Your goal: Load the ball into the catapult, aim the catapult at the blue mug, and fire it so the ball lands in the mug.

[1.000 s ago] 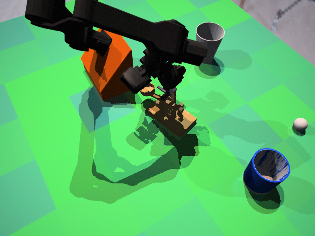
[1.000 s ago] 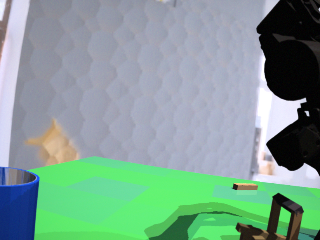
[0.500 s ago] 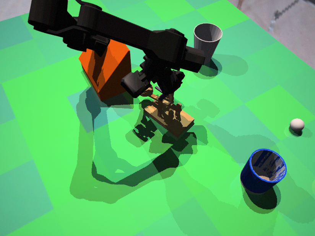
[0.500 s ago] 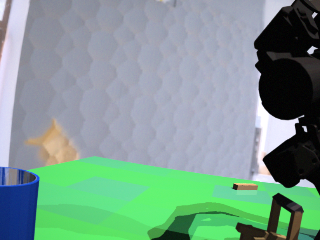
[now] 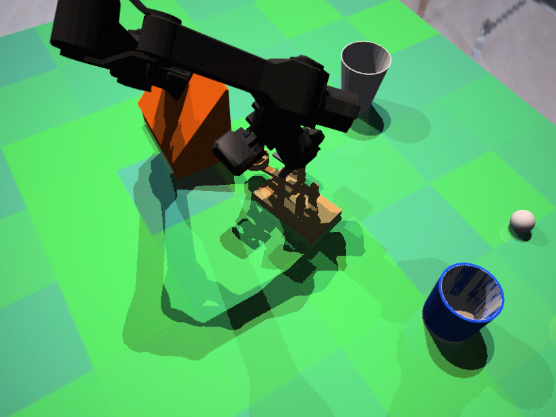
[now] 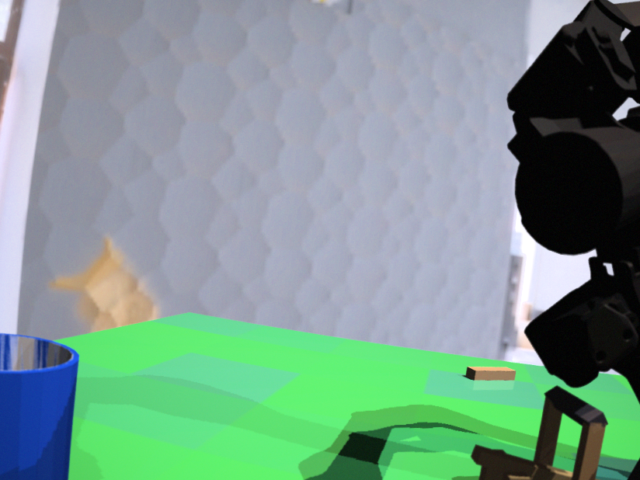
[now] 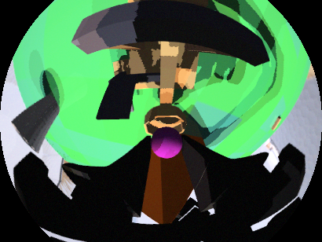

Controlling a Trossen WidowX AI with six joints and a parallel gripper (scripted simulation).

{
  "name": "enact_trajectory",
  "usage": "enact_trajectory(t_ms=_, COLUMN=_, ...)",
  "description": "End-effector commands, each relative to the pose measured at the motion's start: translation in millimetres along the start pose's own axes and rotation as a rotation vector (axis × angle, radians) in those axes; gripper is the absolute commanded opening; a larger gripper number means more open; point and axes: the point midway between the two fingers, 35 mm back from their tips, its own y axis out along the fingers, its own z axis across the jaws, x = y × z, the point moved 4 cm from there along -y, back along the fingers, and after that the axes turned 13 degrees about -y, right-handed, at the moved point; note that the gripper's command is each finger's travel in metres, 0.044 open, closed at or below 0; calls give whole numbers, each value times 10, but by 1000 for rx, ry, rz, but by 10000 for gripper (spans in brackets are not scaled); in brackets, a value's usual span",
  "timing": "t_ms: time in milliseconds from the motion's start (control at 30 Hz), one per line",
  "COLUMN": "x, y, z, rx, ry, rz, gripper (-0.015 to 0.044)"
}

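My gripper [image 7: 165, 139] is shut on the magenta ball [image 7: 166, 147], seen in the wrist view between the fingertips. The ball is hidden in the top and exterior views. The wooden catapult [image 5: 330, 210] [image 6: 592, 449] [image 7: 166, 71] stands under the gripper, with its dark crossbar across the top of the wrist view. Its arm ends in a round cup [image 5: 259, 163] [image 7: 165, 111]. In the wrist view the ball overlaps the cup's near rim; whether they touch I cannot tell. The blue mug [image 5: 435, 314] [image 6: 33, 423] stands upright, at the lower right in the top view.
An orange angular block [image 5: 204, 121] [image 7: 169, 181] stands close behind the catapult's cup end. A grey tapered cup [image 5: 364, 87] [image 7: 37, 122] stands beyond the arm. A white ball [image 5: 522, 220] lies beyond the mug. A small wooden block [image 6: 493, 373] [image 7: 276, 122] lies farther off.
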Motion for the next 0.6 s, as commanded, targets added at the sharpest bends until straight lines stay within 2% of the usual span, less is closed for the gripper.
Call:
enact_trajectory(t_ms=0, x=-1, y=-7, z=2, rx=0, ry=1, rz=-1, gripper=157)
enact_trajectory(t_ms=167, x=-14, y=-107, z=9, rx=1, ry=0, rz=-2, gripper=289)
enact_trajectory(t_ms=367, x=-334, y=-1008, z=89, rx=1, ry=-7, rz=-2, gripper=440)
enact_trajectory(t_ms=467, x=-392, y=-1104, z=98, rx=0, ry=-7, rz=-1, gripper=440)
enact_trajectory(t_ms=500, x=-248, y=-880, z=78, rx=0, ry=-13, rz=-7, gripper=440)
enact_trajectory(t_ms=567, x=-155, y=-915, z=92, rx=11, ry=-25, rz=-50, gripper=440)
